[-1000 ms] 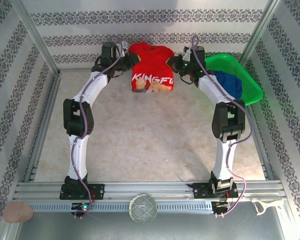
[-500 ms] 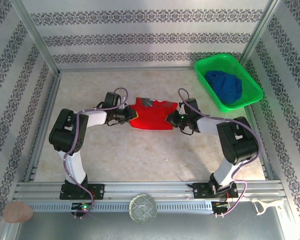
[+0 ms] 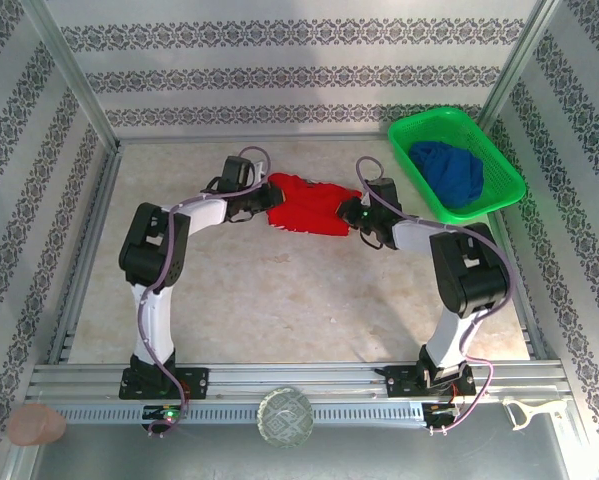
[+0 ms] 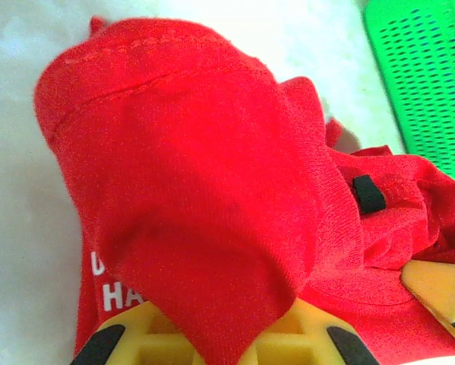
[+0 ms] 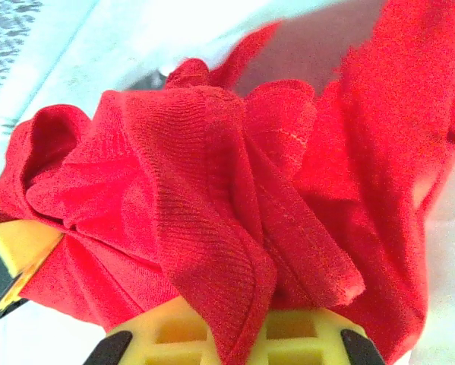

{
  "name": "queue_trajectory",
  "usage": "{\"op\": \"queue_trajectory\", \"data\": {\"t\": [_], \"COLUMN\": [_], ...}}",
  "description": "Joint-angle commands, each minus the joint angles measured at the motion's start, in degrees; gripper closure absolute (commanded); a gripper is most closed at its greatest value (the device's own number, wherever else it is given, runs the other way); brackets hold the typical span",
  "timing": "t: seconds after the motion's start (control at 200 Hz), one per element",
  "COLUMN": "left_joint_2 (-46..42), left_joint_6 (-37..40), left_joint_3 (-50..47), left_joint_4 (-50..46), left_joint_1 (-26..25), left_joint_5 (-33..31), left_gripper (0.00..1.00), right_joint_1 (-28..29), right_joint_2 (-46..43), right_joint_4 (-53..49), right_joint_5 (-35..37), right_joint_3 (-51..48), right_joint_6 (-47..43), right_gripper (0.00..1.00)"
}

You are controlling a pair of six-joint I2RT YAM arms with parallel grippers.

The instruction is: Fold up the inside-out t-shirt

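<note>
The inside-out t-shirt (image 3: 304, 205) is bright red and lies bunched and wrinkled on the table's far half, stretched between my two grippers. My left gripper (image 3: 263, 200) is shut on its left end; in the left wrist view a fold of the t-shirt (image 4: 197, 198) runs down between that left gripper's (image 4: 227, 344) yellow jaws, with white lettering at the lower left. My right gripper (image 3: 352, 213) is shut on the right end, where gathered folds of the t-shirt (image 5: 212, 182) drop into that right gripper (image 5: 242, 346).
A green basket (image 3: 434, 125) stands at the far right corner with a dark blue garment (image 3: 449, 172) inside; the same basket (image 4: 428, 68) shows beyond the shirt. Patterned walls ring the table. Metal rails run along the near edge.
A second ago both grippers held the shirt up spread at the back. They brought it down flat mid-table, then carried it a little farther back, where it now lies more crumpled.
</note>
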Motion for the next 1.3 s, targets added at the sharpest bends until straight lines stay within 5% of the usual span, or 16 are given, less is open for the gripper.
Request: {"op": "queue_trajectory", "data": {"t": [0.0,0.125,0.195,0.43,0.979,1.069,1.214,1.294], "left_joint_2": [5.4,10.4,10.4,0.0,9.7,11.1,11.2,10.3], "left_joint_6": [2.4,3.0,3.6,2.8,6.8,6.0,2.0,-0.2], "left_joint_3": [5.8,12.9,14.8,10.3,16.0,15.6,13.0,12.1], "left_joint_4": [-5.0,-10.1,-11.4,-12.6,-18.5,-17.7,-13.3,-12.0], "left_joint_1": [0.9,1.1,1.2,3.1,-0.9,-2.4,-2.0,-0.8], "left_joint_5": [-5.6,-6.7,-5.9,-6.2,9.1,9.5,7.2,5.8], "left_gripper": [0.92,0.63,0.54,0.27,0.24,0.31,0.88,1.0], "right_joint_1": [-2.3,-3.4,-3.9,-5.7,-6.2,-6.6,-7.4,-7.4], "right_joint_2": [4.5,6.9,5.7,-5.6,-22.1,-24.9,-29.4,-30.9], "right_joint_4": [-5.0,-9.7,-10.1,-12.6,-17.2,-17.9,-19.6,-21.1], "right_joint_5": [5.9,7.0,6.0,2.5,1.1,1.3,1.1,0.7], "right_joint_3": [2.7,5.8,5.9,2.4,-6.5,-8.6,-10.7,-11.3], "right_joint_6": [2.4,3.5,3.3,1.4,0.0,0.1,0.2,-0.5], "right_gripper": [1.0,0.6,0.51,0.46,0.45,0.45,0.44,0.44]}}
